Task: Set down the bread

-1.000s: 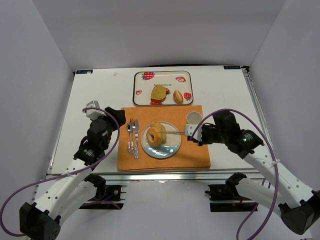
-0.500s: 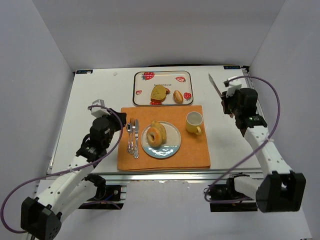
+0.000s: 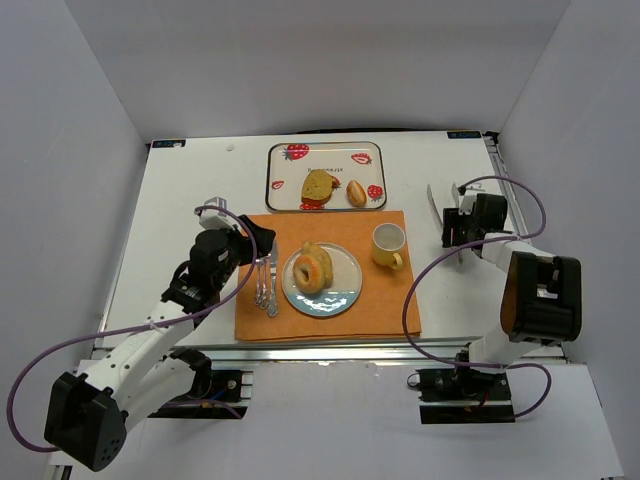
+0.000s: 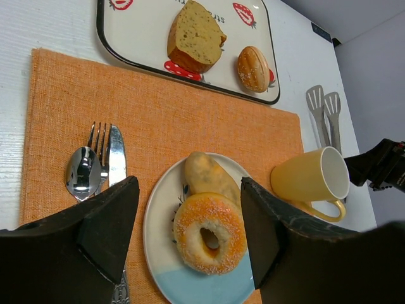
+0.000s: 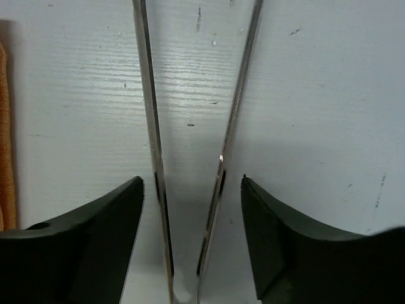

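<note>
Two breads lie on the blue-and-white plate [image 3: 345, 297]: a sugared ring donut [image 3: 308, 271] [image 4: 210, 232] and a long roll [image 3: 322, 253] [image 4: 212, 177]. On the strawberry tray [image 3: 325, 155] at the back are a bread slice [image 3: 318, 187] [image 4: 193, 35] and a small bun [image 3: 356, 192] [image 4: 253, 68]. My left gripper [image 3: 262, 243] [image 4: 188, 183] hovers open just left of the plate, holding nothing. My right gripper [image 3: 452, 228] [image 5: 191, 179] is open at the table's right side. Metal tongs [image 3: 436, 203] [image 5: 150, 126] lie between its fingers, which stand clear of both arms.
An orange placemat [image 3: 330, 320] carries the plate, a yellow mug [image 3: 388, 243] [image 4: 310, 183] and a spoon, fork and knife [image 3: 265, 278] [image 4: 107, 155] close under my left gripper. White walls enclose the table on three sides.
My right arm swung the tongs from the plate to the table's right side, lowered them there and opened. My left gripper moved toward the plate and opened wider.
</note>
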